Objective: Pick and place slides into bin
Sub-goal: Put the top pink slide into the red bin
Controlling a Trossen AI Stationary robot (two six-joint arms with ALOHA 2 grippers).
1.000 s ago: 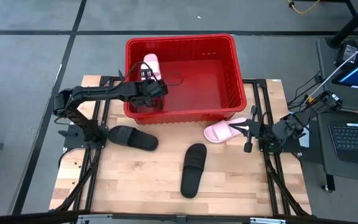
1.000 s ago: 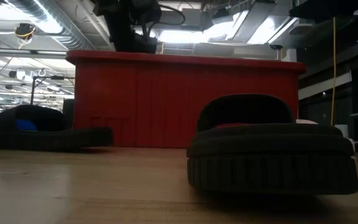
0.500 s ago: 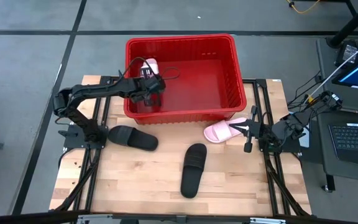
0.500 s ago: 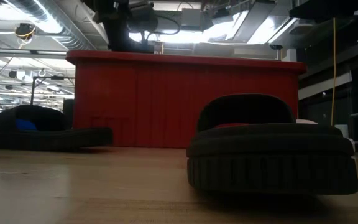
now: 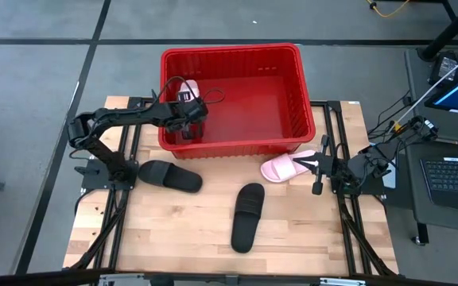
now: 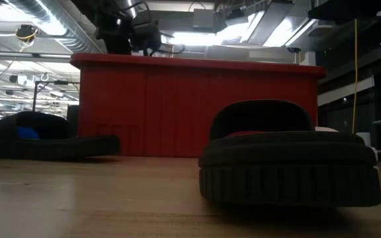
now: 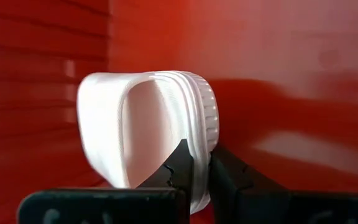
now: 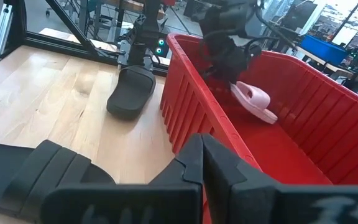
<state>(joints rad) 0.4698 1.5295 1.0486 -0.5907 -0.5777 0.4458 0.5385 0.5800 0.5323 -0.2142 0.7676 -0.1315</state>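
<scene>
High view: left gripper [image 5: 189, 119] inside bin [image 5: 230, 52], at its left end, holding pale pink slide [image 5: 186, 86]. Second pink slide [image 5: 290, 166] on table beside bin's front right corner; two black slides [image 5: 248, 216] [image 5: 170, 175] on table. Right gripper [image 5: 320, 164] waits at table's right edge.

Low view: bin wall [image 6: 197, 106] behind black slide [image 6: 290, 158].

Left wrist view: fingers [image 7: 180, 168] pinch slide's sole edge [image 7: 201, 124]. Likely light, soft foam; edge or strap best hold.

Right wrist view: own fingers [image 8: 201, 163] pressed together, empty; pink slide [image 8: 253, 99] within bin, nothing else visible inside.
</scene>
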